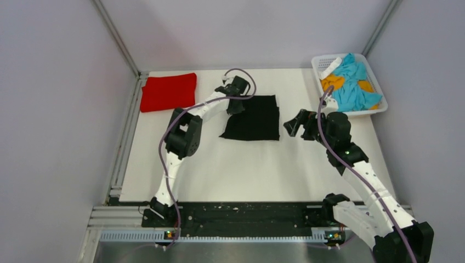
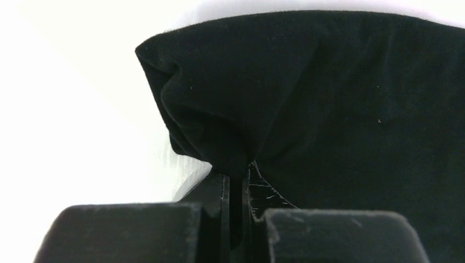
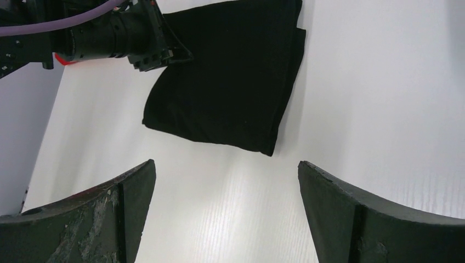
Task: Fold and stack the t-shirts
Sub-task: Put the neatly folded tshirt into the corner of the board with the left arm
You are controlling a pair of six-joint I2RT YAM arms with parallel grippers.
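The black t-shirt (image 1: 252, 118) lies folded into a rough square at the table's middle back. It also shows in the left wrist view (image 2: 329, 98) and the right wrist view (image 3: 230, 71). My left gripper (image 1: 233, 98) is shut on the black t-shirt's left edge, the cloth pinched between the jaws (image 2: 238, 170). The red t-shirt (image 1: 168, 91) lies folded at the back left of the table. My right gripper (image 1: 292, 125) is open and empty just right of the black t-shirt, its fingers (image 3: 109, 213) spread above bare table.
A white lattice basket (image 1: 377, 107) at the back right holds blue and orange cloths. Metal frame rails run along the table's left side and back corners.
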